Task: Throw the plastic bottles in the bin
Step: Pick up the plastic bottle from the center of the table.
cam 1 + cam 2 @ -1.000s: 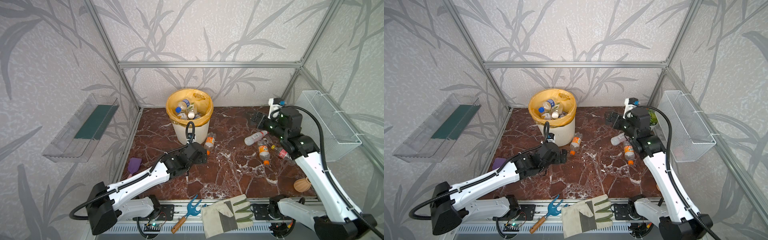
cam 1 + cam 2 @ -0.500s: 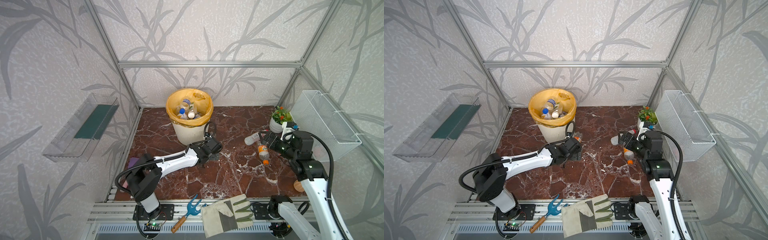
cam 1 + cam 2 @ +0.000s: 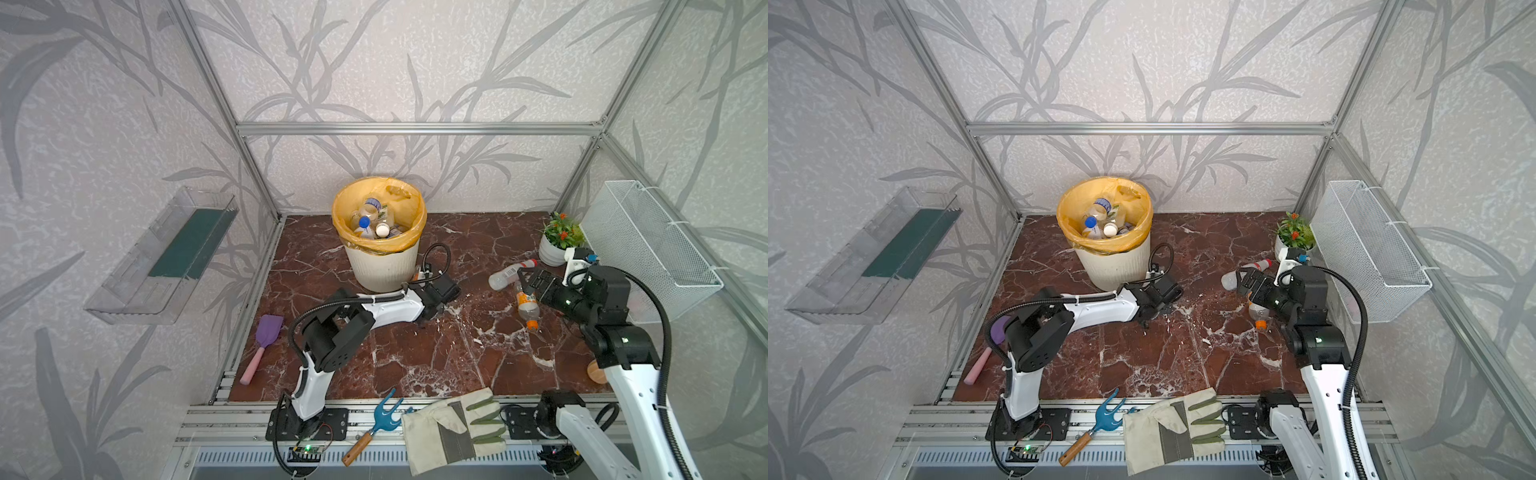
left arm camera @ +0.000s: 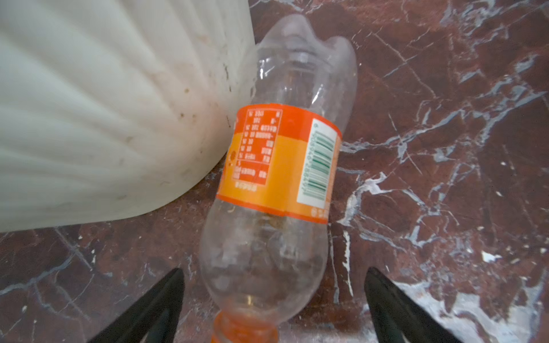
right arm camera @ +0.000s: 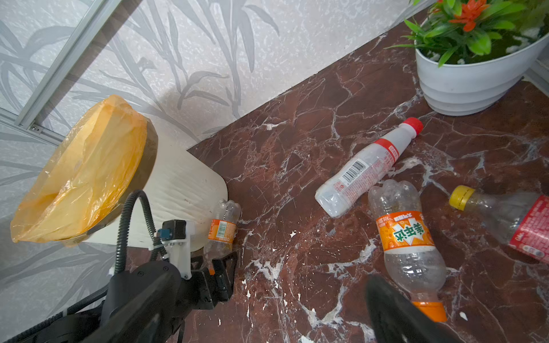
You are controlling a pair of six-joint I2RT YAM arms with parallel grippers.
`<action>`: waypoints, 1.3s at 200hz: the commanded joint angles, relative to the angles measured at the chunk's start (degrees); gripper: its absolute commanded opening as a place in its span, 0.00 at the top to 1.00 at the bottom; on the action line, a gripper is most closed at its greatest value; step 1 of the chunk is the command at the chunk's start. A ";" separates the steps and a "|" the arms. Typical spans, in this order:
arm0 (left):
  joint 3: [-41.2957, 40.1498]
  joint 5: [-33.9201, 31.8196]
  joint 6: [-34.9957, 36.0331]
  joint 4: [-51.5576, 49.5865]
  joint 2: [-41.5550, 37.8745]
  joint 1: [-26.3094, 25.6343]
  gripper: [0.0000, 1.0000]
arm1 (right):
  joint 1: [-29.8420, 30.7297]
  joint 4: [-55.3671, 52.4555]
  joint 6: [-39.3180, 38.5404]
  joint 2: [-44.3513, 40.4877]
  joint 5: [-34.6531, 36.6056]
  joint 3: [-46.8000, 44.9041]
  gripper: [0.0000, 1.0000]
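top views high, facing down, wrist views close, sharing bin (image 5: 184, 181)

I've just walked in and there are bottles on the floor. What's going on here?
Two robot arms are clearing plastic bottles into the bin, which already holds several. The left gripper, jaws open, straddles an orange-labelled bottle lying against the bin's base, not gripped. The right gripper, also open, hovers by three more near the flowerpot: a red-capped bottle, an orange-capped bottle and a yellow-capped bottle.

Bottles (image 3: 369, 206) in yellow-lined bin (image 3: 380, 266); four more flat outside
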 commanded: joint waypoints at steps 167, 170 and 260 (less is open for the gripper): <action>-2.47 -3.96 10.61 8.94 -1.85 -1.85 0.52 | -0.68 -2.42 -1.57 -2.72 -1.01 -1.03 0.01; -2.94 -4.12 10.65 9.24 -2.40 -2.05 0.52 | -0.67 -2.48 -1.61 -2.79 -1.06 -1.03 0.01; -14.26 -16.20 15.42 11.96 -31.49 -14.80 0.51 | -0.84 -2.37 -1.09 -3.57 -1.78 -2.15 0.01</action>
